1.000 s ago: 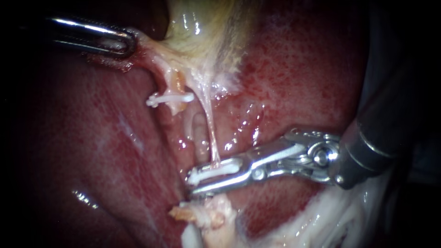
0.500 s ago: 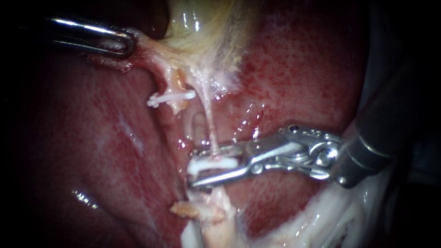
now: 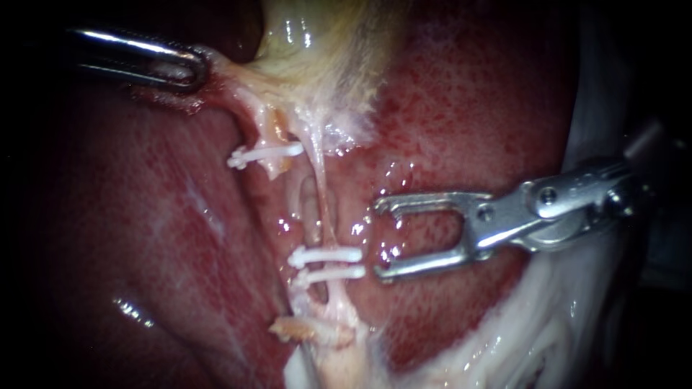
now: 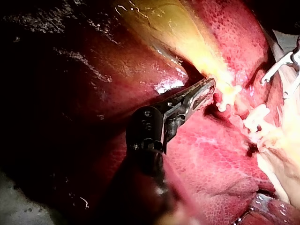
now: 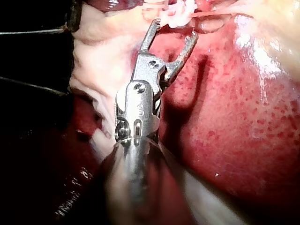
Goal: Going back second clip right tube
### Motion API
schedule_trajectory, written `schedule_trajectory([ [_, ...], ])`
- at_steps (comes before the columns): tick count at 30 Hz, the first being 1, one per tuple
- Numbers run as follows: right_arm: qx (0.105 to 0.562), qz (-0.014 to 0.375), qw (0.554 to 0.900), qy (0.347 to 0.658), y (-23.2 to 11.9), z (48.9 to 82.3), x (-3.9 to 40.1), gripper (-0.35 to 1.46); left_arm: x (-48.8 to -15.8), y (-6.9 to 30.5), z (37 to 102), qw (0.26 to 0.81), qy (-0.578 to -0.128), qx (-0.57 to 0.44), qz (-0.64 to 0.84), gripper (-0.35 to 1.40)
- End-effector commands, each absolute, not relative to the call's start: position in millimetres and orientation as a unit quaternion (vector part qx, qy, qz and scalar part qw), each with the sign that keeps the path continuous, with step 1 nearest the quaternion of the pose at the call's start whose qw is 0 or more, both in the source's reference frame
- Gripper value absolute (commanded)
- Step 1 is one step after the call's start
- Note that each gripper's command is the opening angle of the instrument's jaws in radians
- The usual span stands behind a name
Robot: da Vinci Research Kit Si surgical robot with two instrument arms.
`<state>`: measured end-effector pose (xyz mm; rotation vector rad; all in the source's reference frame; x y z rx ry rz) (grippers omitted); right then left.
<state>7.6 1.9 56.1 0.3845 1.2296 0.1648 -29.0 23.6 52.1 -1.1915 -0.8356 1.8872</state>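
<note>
The right tube (image 3: pixel 322 198) runs as a thin pale strand from the yellowish gallbladder (image 3: pixel 324 50) down over the liver (image 3: pixel 468 108). Two white clips (image 3: pixel 326 256) lie across it, one just under the other. To their right, apart from them, stands my right instrument (image 3: pixel 378 238), its jaws open and empty. In the right wrist view the clips (image 5: pixel 180 16) lie just ahead of my right instrument (image 5: pixel 176 28). One white clip (image 3: pixel 265 153) crosses the left tube (image 3: pixel 272 130). My left instrument (image 3: pixel 193 68) is shut on tissue at the gallbladder's neck; it is also in its own view (image 4: pixel 206 89).
Whitish fatty tissue (image 3: pixel 504 346) lies below and right of the clips. A frayed pale stump (image 3: pixel 317 331) sits under the lower clip. Dark red liver (image 3: pixel 144 238) fills the left side. In the left wrist view my right instrument's open jaws (image 4: pixel 281 70) show beyond the clips.
My right instrument's jaws opened off the right tube and drew back to the right. A white clip stays on the tube where the jaws were. The left instrument holds still.
</note>
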Motion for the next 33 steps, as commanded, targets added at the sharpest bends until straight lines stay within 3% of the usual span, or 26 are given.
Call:
schedule_trajectory([
  [1,0.174,0.071,0.802,0.567,1.9,55.9,7.4,0.5,-29.0,23.6,52.1,0.37,-0.325,-0.464,0.736,-0.35],
  [8,0.15,0.064,0.821,0.548,2.6,54.8,6.0,0.5,-29.2,23.5,52.6,0.37,-0.324,-0.464,0.737,-0.35],
  [22,0.154,0.062,0.82,0.548,2.8,55.3,5.7,0.5,-32.5,21.1,58.3,0.357,-0.334,-0.455,0.744,-0.35],
  [33,0.159,0.059,0.817,0.551,2.8,55.3,5.8,0.5,-32.4,21.2,58.5,0.353,-0.337,-0.454,0.745,-0.35],
])
